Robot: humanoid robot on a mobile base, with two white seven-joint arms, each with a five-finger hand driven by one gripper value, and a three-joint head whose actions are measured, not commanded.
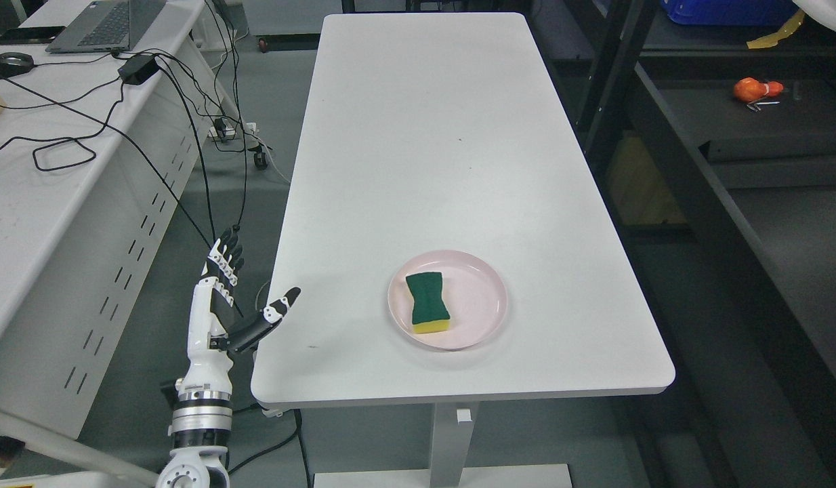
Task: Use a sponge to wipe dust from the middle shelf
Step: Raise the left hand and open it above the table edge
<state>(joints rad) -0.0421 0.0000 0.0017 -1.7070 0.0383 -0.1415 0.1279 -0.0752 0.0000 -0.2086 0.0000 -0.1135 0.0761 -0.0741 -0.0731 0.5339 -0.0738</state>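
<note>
A sponge (429, 307) with a dark green top and a yellow base lies on a pink plate (486, 298) near the front of the white table (431, 135). My left hand (240, 291) is raised beside the table's front left corner, fingers spread and pointing up, thumb reaching over the table edge. It holds nothing and is well left of the plate. A dark shelving unit (729, 169) stands to the right of the table. The right arm is out of view.
A white desk (59, 156) on the left carries a laptop (106, 24), black cables (154, 102) and a power adapter. An orange object (757, 89) lies on a dark shelf at the upper right. Grey floor runs between the desk and the table.
</note>
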